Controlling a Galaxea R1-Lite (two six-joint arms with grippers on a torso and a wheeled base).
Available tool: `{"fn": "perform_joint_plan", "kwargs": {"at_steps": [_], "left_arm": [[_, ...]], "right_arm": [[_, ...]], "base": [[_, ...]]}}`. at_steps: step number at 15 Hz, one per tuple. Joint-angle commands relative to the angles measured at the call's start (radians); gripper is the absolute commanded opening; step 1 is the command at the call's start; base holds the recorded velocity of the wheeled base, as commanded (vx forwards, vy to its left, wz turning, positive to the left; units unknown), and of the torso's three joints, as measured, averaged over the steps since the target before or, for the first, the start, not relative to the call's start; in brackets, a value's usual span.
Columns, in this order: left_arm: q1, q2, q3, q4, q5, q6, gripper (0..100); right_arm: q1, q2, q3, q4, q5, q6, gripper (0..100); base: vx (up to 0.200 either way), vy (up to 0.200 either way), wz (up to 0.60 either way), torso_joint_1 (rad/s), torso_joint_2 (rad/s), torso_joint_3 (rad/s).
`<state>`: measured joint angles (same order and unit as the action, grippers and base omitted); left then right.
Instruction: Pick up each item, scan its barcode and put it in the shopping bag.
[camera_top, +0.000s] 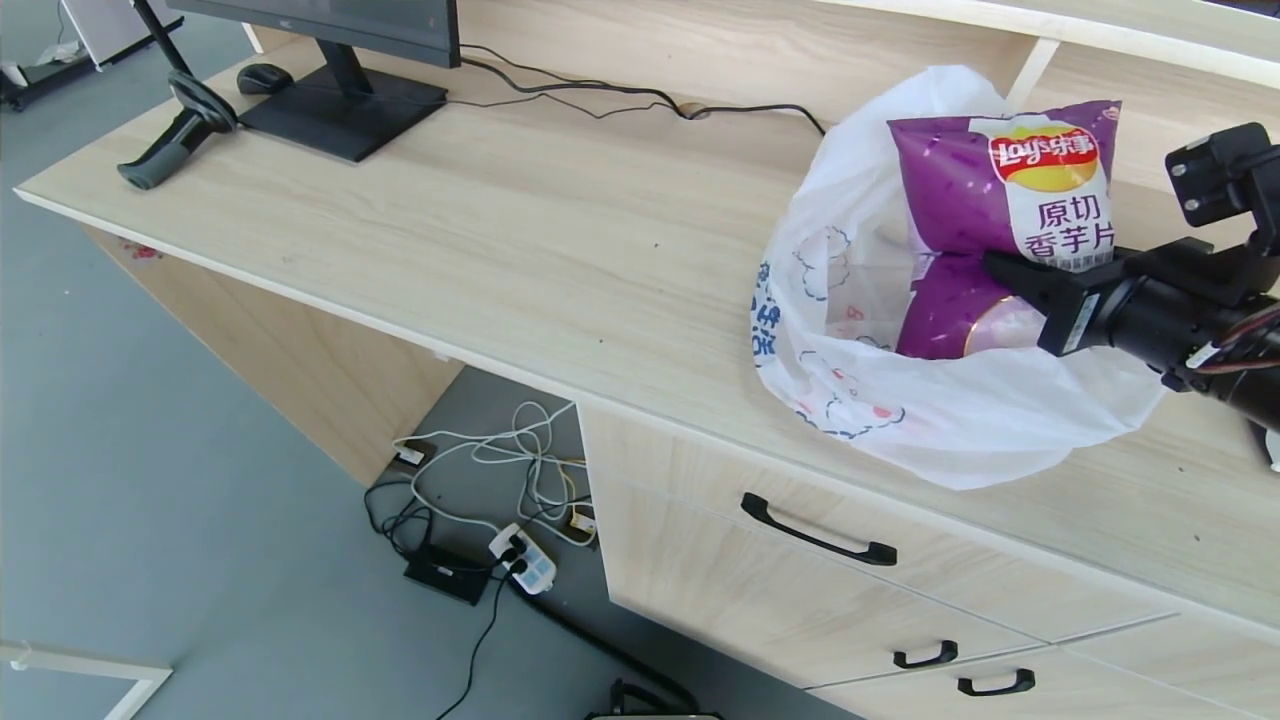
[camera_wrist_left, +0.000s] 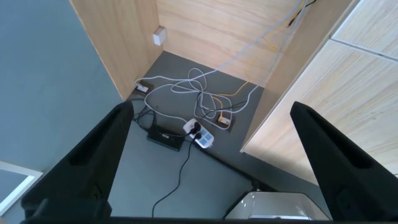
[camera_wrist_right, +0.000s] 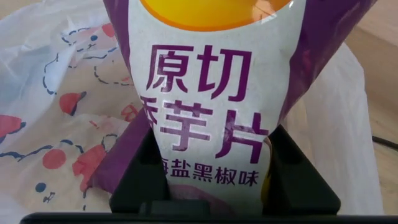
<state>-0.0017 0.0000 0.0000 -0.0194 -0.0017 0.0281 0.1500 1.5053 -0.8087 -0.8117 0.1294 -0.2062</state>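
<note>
Purple chip packet (camera_top: 1000, 200) stood upright in the right gripper (camera_top: 1010, 280), whose jaws were clamped on its lower half. The white shopping bag (camera_top: 900, 430) lay under and around the gripper, its mouth gaping toward it, and the packet's bottom end sat inside that mouth. I judged this to be the bagging step; whether the barcode had been read could not be told. The next move called for sinking the packet deeper, parting the jaws and backing out without snagging the thin plastic.

The wooden counter (camera_top: 500, 250) had its front edge near the bag on the gripper's near side, and a raised back ledge stood just beyond the packet. Bare counter ran off to the gripper's left, toward the handheld barcode scanner (camera_top: 175, 140), well apart. The left gripper (camera_wrist_left: 211, 112) hung off the counter, jaws spread wide and empty, above the floor cables (camera_wrist_left: 200, 134).
</note>
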Motion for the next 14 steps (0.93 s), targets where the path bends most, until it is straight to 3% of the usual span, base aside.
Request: {"fn": "perform_joint_plan", "kwargs": {"at_steps": [1, 3, 4, 11, 14], "left_arm": [[0.000, 0.002, 0.000, -0.001, 0.000, 0.001, 100], [0.000, 0.000, 0.000, 0.001, 0.000, 0.001, 100], [0.000, 0.002, 0.000, 0.001, 0.000, 0.000, 100], [0.000, 0.002, 0.000, -0.001, 0.000, 0.000, 100], [0.000, 0.002, 0.000, -0.001, 0.000, 0.000, 100]], "right_arm": [[0.005, 0.001, -0.015, -0.001, -0.001, 0.010, 0], [0.008, 0.010, -0.007, -0.004, -0.002, 0.036, 0], [0.008, 0.019, -0.004, -0.006, -0.005, 0.036, 100], [0.011, -0.017, 0.005, -0.012, -0.010, 0.050, 100], [0.011, -0.180, 0.083, -0.006, -0.004, 0.042, 100]], "base": [[0.000, 0.000, 0.00, 0.000, 0.00, 0.000], [0.000, 0.000, 0.00, 0.000, 0.00, 0.000], [0.000, 0.000, 0.00, 0.000, 0.00, 0.000], [0.000, 0.000, 0.00, 0.000, 0.00, 0.000], [0.000, 0.000, 0.00, 0.000, 0.00, 0.000]]}}
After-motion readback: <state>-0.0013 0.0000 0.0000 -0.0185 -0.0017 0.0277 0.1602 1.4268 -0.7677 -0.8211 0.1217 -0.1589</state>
